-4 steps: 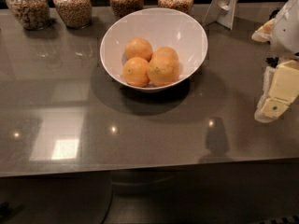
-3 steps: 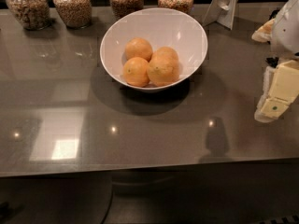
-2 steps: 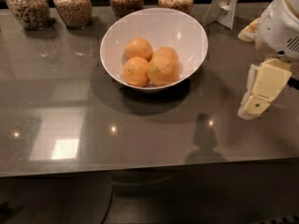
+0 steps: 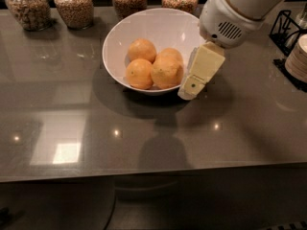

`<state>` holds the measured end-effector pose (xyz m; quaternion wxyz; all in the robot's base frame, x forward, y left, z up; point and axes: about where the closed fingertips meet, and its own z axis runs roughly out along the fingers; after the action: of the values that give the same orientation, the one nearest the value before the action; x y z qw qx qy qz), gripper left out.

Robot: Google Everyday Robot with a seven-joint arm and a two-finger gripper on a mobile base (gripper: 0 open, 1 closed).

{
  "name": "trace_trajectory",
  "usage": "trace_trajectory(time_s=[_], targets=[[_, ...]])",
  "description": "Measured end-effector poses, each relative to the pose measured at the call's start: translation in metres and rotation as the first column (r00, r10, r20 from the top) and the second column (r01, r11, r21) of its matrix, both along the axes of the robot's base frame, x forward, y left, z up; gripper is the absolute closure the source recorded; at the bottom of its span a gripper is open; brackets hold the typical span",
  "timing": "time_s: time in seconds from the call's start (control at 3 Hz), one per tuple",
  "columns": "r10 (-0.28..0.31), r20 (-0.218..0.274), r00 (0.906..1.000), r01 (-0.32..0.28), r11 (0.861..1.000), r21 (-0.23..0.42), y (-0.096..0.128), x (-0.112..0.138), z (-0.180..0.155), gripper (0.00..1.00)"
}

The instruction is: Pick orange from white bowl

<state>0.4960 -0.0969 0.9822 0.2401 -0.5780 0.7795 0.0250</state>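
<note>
A large glossy white bowl (image 4: 120, 42) stands on the dark grey counter (image 4: 72, 119) at the middle back. It holds four oranges (image 4: 153, 63) packed together. My gripper (image 4: 192, 87) hangs from the white arm at the upper right. Its cream finger points down over the bowl's right rim, just right of the nearest orange. It holds nothing that I can see.
Several grain-filled glass jars (image 4: 74, 6) line the counter's back edge behind the bowl. A black wire rack (image 4: 288, 28) and a stack of pale plates (image 4: 298, 56) stand at the far right. The counter's front edge runs across the lower part of the view.
The arm has swung left and in from the right edge of the counter. The gripper now hangs at the bowl's right rim. The bowl and oranges have not moved.
</note>
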Motion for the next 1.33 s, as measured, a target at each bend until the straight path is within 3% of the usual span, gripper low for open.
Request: trace_trajectory(time_s=[0.33, 0.67, 1.0, 1.33], targets=[[-0.046, -0.017, 0.9988, 0.046, 0.999, 0.018, 0.002, -0.001, 0.001, 0.00], [-0.046, -0.017, 0.9988, 0.046, 0.999, 0.019, 0.002, -0.001, 0.001, 0.00], [-0.089, 0.028, 0.9956, 0.087, 0.992, 0.088, 0.005, 0.007, 0.004, 0.00], [-0.185, 0.069, 0.9802, 0.166, 0.960, 0.227, 0.017, 0.026, 0.006, 0.00]])
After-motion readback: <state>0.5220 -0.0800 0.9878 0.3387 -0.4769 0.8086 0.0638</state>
